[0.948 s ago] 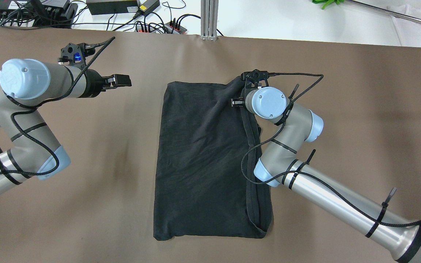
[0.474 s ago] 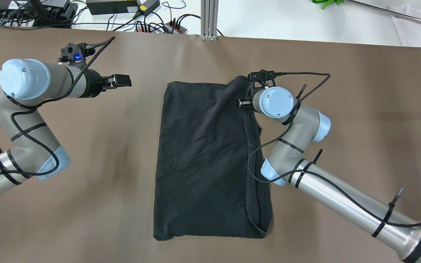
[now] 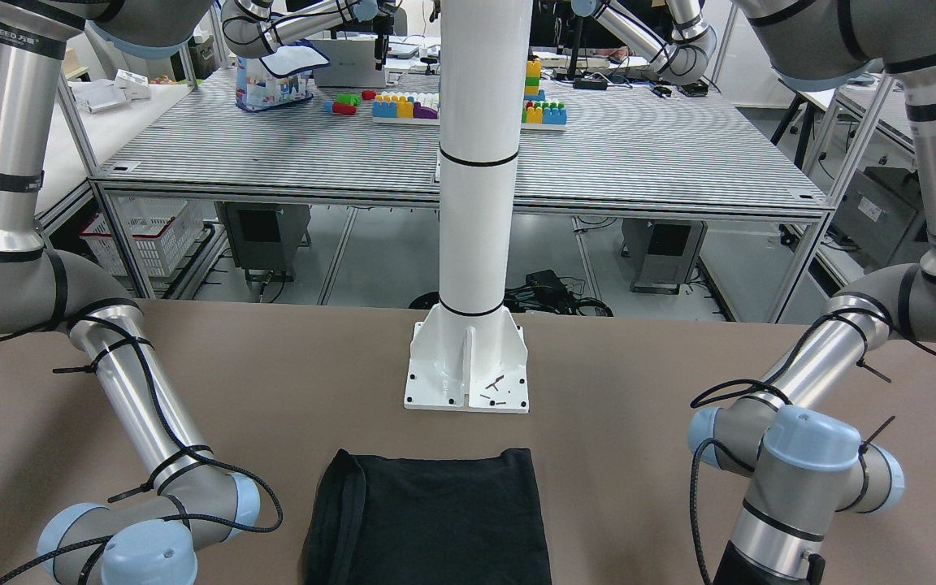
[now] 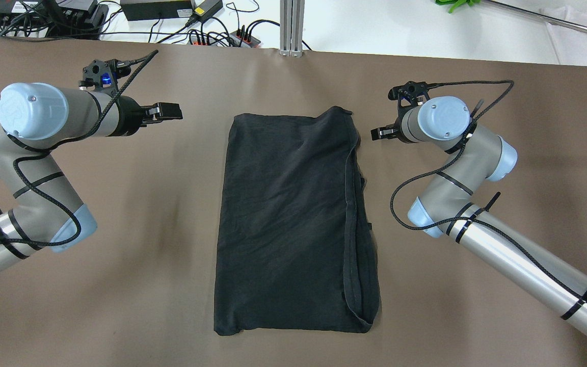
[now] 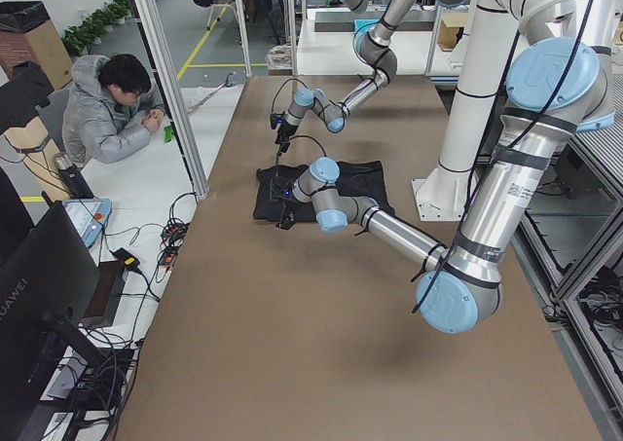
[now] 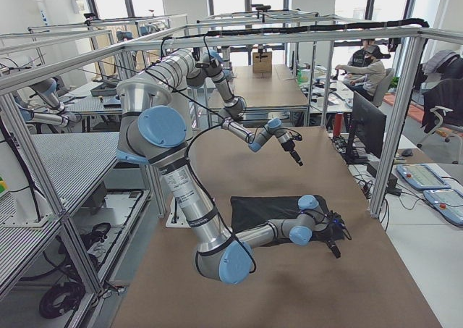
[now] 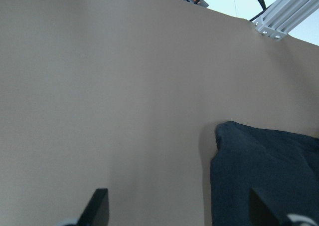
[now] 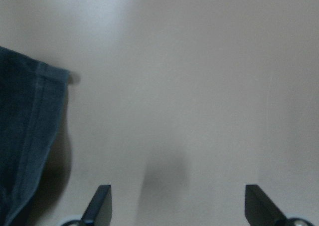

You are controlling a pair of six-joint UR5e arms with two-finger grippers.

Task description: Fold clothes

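The clothes (image 4: 293, 224) are one black garment lying flat on the brown table as a long folded rectangle, with a hem running down its right side. It also shows in the front view (image 3: 427, 520). My left gripper (image 4: 168, 111) hovers to the left of the garment's far left corner and holds nothing. The left wrist view shows that gripper (image 7: 179, 208) open, with the garment's corner (image 7: 269, 176) at lower right. My right gripper (image 4: 380, 133) is just right of the far right corner. It (image 8: 179, 206) is open over bare table, with the hemmed corner (image 8: 25, 126) at the left.
A white pole stands on its base plate (image 3: 466, 366) at the robot's side of the table. An aluminium post (image 4: 292, 25), cables and power strips (image 4: 212, 35) line the far edge. A person (image 5: 107, 110) sits beyond that edge.
My right arm has drawn back to the right, off the garment's far right corner, and that corner now lies free on the table. The left arm has barely moved.
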